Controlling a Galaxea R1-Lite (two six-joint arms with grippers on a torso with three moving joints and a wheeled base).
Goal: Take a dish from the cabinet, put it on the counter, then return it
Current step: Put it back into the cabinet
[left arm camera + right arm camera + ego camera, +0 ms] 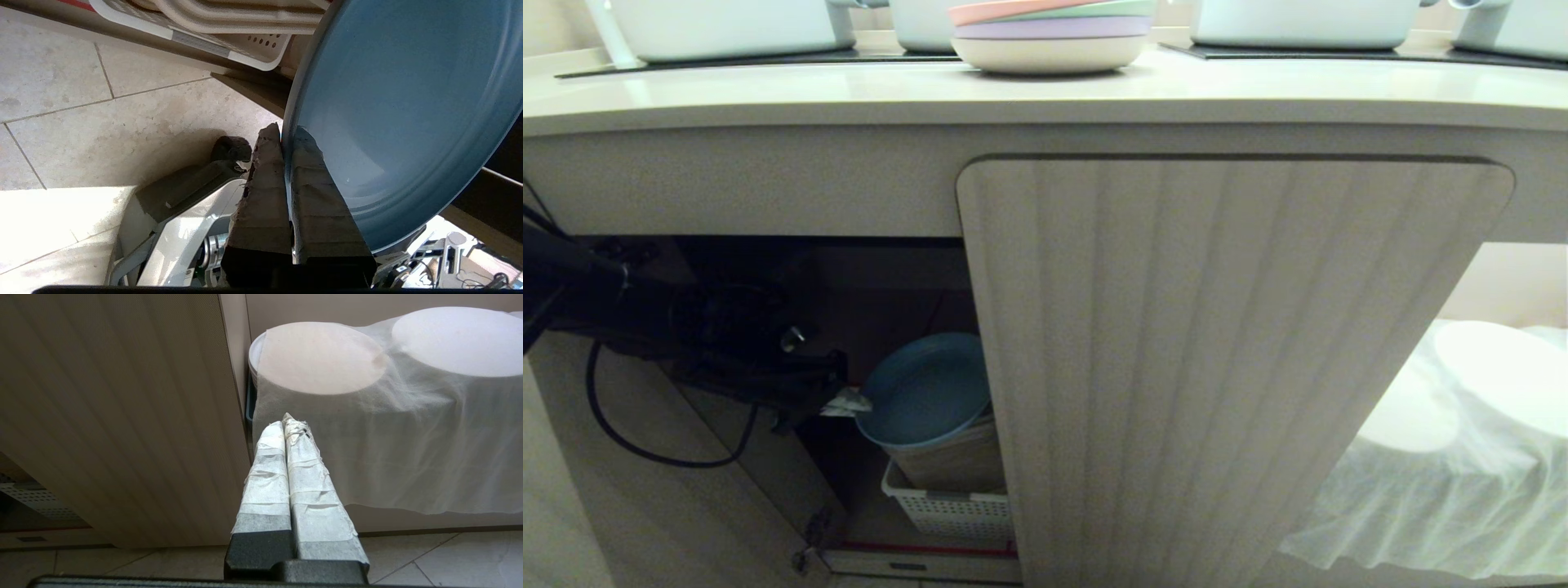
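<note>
The blue dish point(923, 390) hangs tilted in the open left bay of the cabinet point(1225, 343), above a white perforated basket point(947, 510). My left gripper point(845, 402) reaches in from the left and is shut on the dish's rim. In the left wrist view its two taped fingers point(265, 188) pinch the edge of the dish point(400, 102), one on each face. The cream counter point(849, 94) runs across the top. My right gripper point(288, 422) is shut on nothing, parked low beside the fluted door point(122, 416).
A pink-topped stack of pastel plates point(1049, 33) and white pots point(727, 24) stand on the counter. A beige container point(956, 461) sits in the basket under the dish. White cloth covers round things point(1462, 425) at the right. Tiled floor point(81, 102) lies below.
</note>
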